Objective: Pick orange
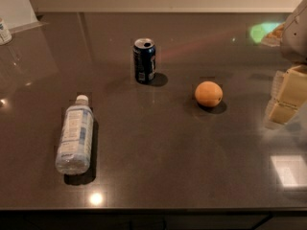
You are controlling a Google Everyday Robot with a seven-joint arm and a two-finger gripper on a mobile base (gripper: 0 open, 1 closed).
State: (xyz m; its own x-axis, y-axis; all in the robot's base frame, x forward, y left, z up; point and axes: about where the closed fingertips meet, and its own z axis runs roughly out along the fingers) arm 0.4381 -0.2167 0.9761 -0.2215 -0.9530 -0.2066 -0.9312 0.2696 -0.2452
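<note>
The orange (208, 94) is a small round orange fruit lying on the dark countertop (158, 152), right of centre. My gripper (284, 104) hangs at the right edge of the view, to the right of the orange and apart from it, with pale yellow parts showing. It holds nothing that I can see.
A dark blue can (144, 60) stands upright behind and left of the orange. A clear water bottle (75, 134) lies on its side at the left. A white container (4, 31) shows at the far left edge. The counter's front edge runs along the bottom.
</note>
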